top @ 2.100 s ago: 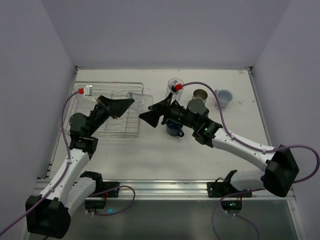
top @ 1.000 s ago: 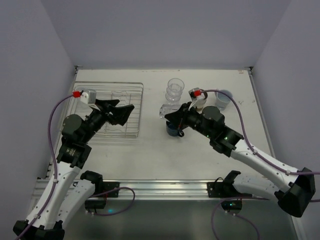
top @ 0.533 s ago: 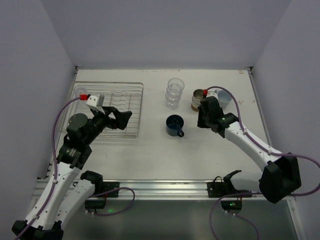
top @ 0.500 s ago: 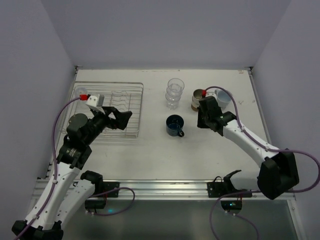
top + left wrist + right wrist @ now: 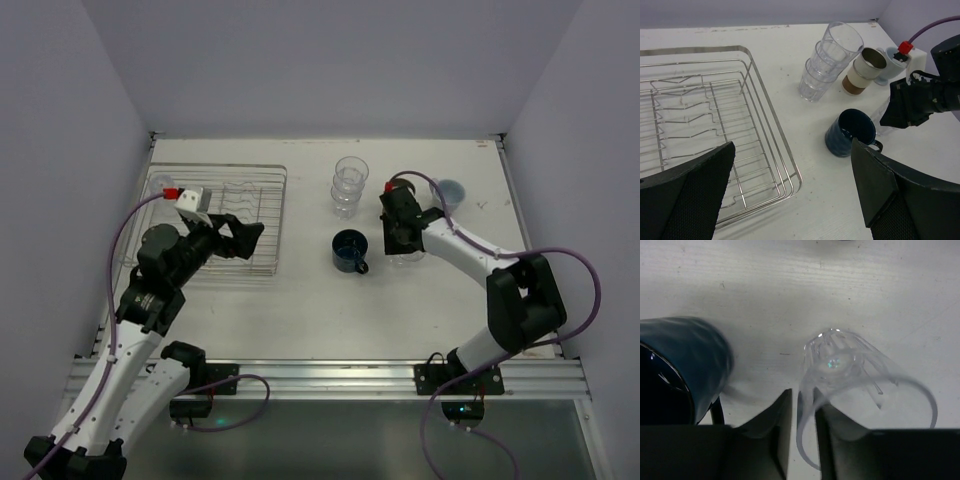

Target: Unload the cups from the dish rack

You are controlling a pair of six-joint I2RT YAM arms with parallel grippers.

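A clear tumbler point(image 5: 840, 365) has its rim wall loosely between the narrow fingers of the right end effector point(image 5: 802, 435), just beside the dark blue mug point(image 5: 348, 250) on the bench point(image 5: 300, 310). That arm bends sharply at the elbow, reaching leftward. The left end effector point(image 5: 250, 240) hovers, spread wide, over the near right corner of the dish rack point(image 5: 230, 168)

From the handled mug point(image 5: 349, 251), I have the dish rack point(image 5: 255, 190) at 9 o'clock and the stacked tumblers point(image 5: 347, 187) at 12. A single tumbler point(image 5: 840, 362) is just beside the mug at 3, its rim wall between my right gripper's point(image 5: 802, 400) fingers. A small cup point(image 5: 450, 193) stands at 2, a taller cup point(image 5: 863, 70) between it and the stack.
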